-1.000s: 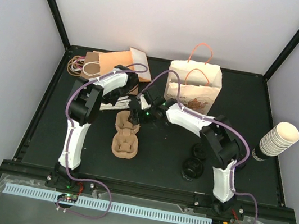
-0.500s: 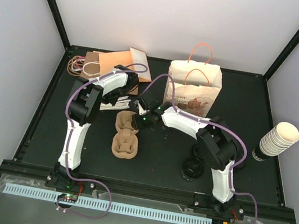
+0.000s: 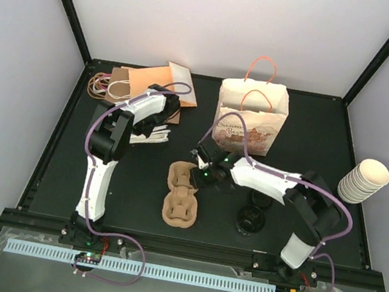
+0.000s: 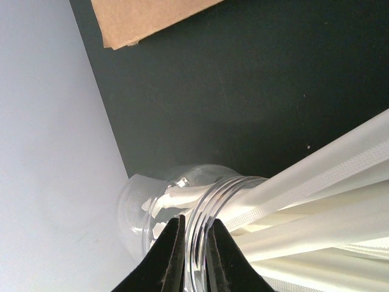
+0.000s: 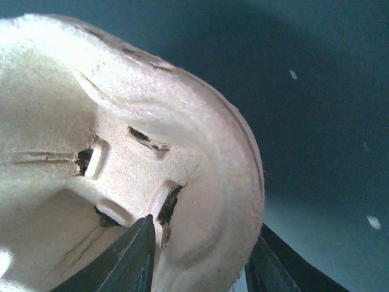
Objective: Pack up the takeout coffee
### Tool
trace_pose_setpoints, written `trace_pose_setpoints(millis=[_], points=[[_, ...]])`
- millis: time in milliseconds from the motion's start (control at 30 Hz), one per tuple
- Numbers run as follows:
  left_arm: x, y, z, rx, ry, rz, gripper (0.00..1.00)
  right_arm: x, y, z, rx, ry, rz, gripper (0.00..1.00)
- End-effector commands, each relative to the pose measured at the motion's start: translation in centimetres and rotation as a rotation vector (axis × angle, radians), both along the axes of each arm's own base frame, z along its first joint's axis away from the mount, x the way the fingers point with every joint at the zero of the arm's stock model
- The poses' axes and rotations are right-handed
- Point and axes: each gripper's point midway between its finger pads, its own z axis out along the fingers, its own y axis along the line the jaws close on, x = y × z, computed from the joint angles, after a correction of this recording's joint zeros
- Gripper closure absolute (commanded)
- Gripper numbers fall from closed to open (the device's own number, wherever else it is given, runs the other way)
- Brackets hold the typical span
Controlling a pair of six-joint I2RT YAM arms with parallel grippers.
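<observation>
Evidently left pincer clamps jar rim (straws inside); right pincer grips carrier edge.

Left arm bent back-left, jaws pinching jar rim; right arm low, stretched leftward, jaws clamping tray edge.

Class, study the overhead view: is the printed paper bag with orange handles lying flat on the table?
No, the paper bag stands upright near the back of the table, one handle rising above its top.
</observation>
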Motion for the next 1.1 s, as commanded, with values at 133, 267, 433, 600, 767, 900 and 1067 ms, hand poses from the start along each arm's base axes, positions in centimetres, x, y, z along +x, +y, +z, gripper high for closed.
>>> trace_pose_setpoints(millis=[133, 267, 433, 600, 767, 900, 1067], points=[[0.9, -3.0, -2.3, -0.215, -0.085, 0.074, 0.98, -2.2, -3.4, 1.1, -0.029, -0.040, 0.016, 0.33], [0.9, -3.1, -2.4, -0.218, -0.084, 0.075, 0.98, -1.1, -2.4, 3.5, 0.000, -0.107, 0.060, 0.26], [0.6, -3.2, -2.5, -0.222, -0.079, 0.070, 0.99, 0.7, -1.0, 7.4, 0.040, -0.251, 0.138, 0.18], [0.4, -3.4, -2.5, -0.238, -0.075, 0.066, 0.98, 2.3, -0.8, 11.1, 0.064, -0.409, 0.164, 0.12], [0.6, -4.0, -2.6, -0.278, -0.078, 0.065, 0.98, 3.3, -0.3, 13.6, 0.104, -0.513, 0.174, 0.08], [0.5, -4.1, -2.7, -0.280, -0.072, 0.064, 0.98, 4.6, 0.4, 15.4, 0.136, -0.609, 0.160, 0.08], [0.2, -4.3, -2.7, -0.281, -0.066, 0.054, 0.99, 4.7, 1.7, 17.5, 0.236, -0.718, 0.221, 0.02]])
